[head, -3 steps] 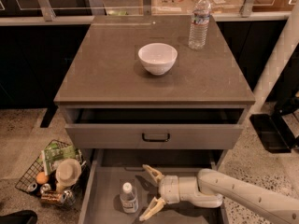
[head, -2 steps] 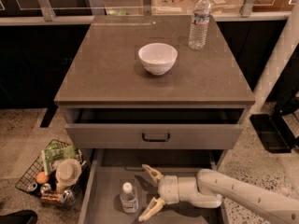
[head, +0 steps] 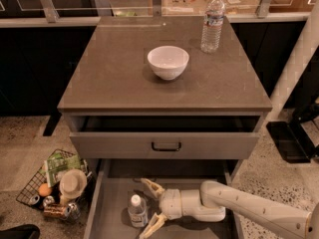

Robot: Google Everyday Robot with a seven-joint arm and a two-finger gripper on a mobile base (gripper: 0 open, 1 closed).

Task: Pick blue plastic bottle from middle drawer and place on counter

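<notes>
1. We are finding the hand (head: 147,208) low inside the middle drawer (head: 107,218). Its fingers are spread wide and holding nothing, and the arm is reaching in from the right.
2. The blue plastic bottle (head: 137,212) is standing upright on the drawer floor at the mouth of the open fingers, apparently untouched.
3. We are reading this step as the approach to the grasp. The hand should be sliding left until both fingers are flanking the bottle's body below the white cap, then closing gently.
4. We are flagging a risk: a squat, light bottle is likely to tip if one finger nudges it first, so centring matters.
5. The shallow drawer (head: 166,146) is sitting part-open above, so pulling outward before rising seems wise.
6. The counter (head: 109,68) is carrying a white bowl (head: 168,62) near the centre and a tall water bottle (head: 213,22) at the back right. We are favouring the front left for the set-down.
7. A wire basket (head: 52,183) of clutter is sitting on the speckled floor (head: 25,133) left of the cabinet.
</notes>
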